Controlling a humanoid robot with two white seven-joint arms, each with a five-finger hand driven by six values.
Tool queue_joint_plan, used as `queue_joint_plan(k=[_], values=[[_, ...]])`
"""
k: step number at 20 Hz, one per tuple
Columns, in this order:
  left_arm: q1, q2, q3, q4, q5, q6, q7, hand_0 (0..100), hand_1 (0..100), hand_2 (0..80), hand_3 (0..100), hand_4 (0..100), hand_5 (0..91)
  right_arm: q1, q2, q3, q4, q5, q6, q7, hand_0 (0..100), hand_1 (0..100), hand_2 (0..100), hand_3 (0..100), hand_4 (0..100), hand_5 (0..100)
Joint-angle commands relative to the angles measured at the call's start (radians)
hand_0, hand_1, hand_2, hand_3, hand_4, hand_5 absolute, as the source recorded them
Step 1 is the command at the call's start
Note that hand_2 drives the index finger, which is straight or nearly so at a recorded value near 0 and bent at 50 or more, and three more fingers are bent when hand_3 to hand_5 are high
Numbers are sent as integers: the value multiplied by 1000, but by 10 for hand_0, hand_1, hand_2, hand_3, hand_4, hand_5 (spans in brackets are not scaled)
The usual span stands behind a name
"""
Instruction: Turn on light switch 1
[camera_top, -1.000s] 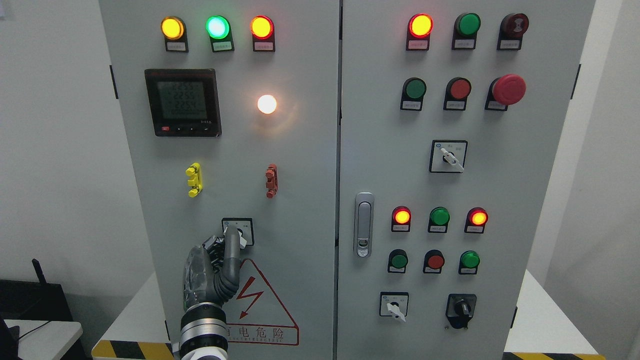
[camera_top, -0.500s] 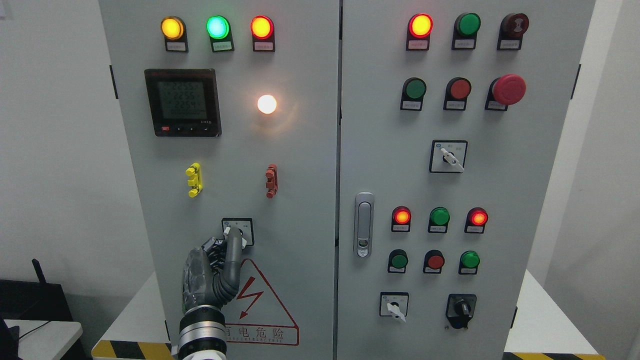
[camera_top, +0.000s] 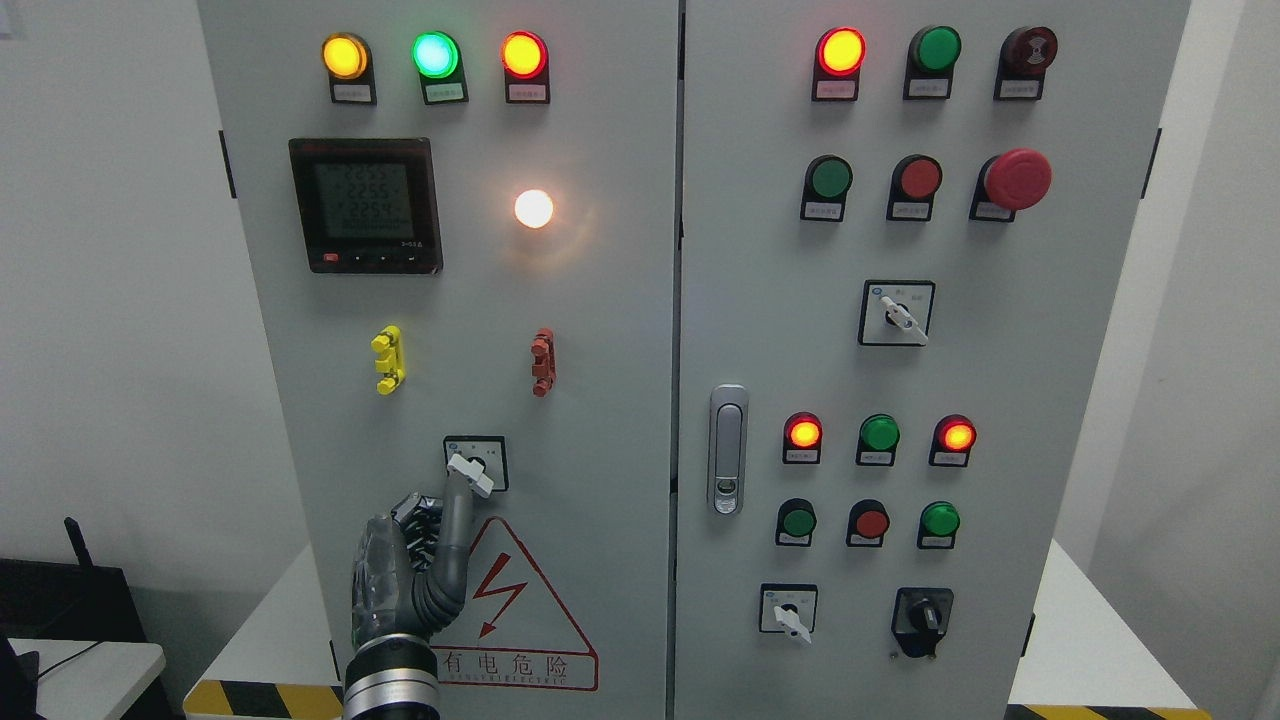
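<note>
On the left door, the switch (camera_top: 470, 472) lever slants down-right; left hand (camera_top: 410, 560) curled, one finger extended.

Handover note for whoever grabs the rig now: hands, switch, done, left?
Left hand: low on the left door, one finger pointing up, tip just below the white lever of the rotary switch; the other fingers curled, holding nothing.
Right hand: not in view.
Switch: at the foot of the left door, above the red warning triangle; its lever lies tilted, right end lower.
Done: the white lamp above it glows, so the light looks on.
Left: confirm that lamp belongs to this switch, then pull the arm clear of the door.
</note>
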Motion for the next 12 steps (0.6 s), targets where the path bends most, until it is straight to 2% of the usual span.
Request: queue_joint_plan(k=[1, 4, 7, 8, 9, 12], values=[[99, 15, 73, -16, 1, -140, -31, 305, 160, 643, 885, 935, 879, 0, 0, 20, 0, -26, 0, 0, 120, 389, 0, 0, 0, 0], [177, 36, 138, -16, 1, -182, -71, 277, 154, 657, 895, 938, 879, 0, 0, 20, 0, -26, 0, 0, 120, 389, 0, 0, 0, 0], [279, 39, 227, -7, 7, -292, -155, 263, 129, 636, 907, 944, 873, 0, 0, 20, 0, -26, 0, 0, 120, 389, 0, 0, 0, 0], [315, 39, 264, -1, 9, -340, -192, 256, 113, 602, 904, 928, 849, 0, 0, 20, 0, -26, 0, 0, 120, 389, 0, 0, 0, 0], [350, 39, 306, 4, 12, -387, -226, 246, 97, 569, 882, 907, 801, 0, 0, 20, 1, -26, 0, 0, 120, 389, 0, 0, 0, 0], [457, 39, 419, 22, 25, -504, -324, 213, 28, 487, 778, 820, 577, 0, 0, 20, 0, -26, 0, 0, 120, 389, 0, 0, 0, 0]])
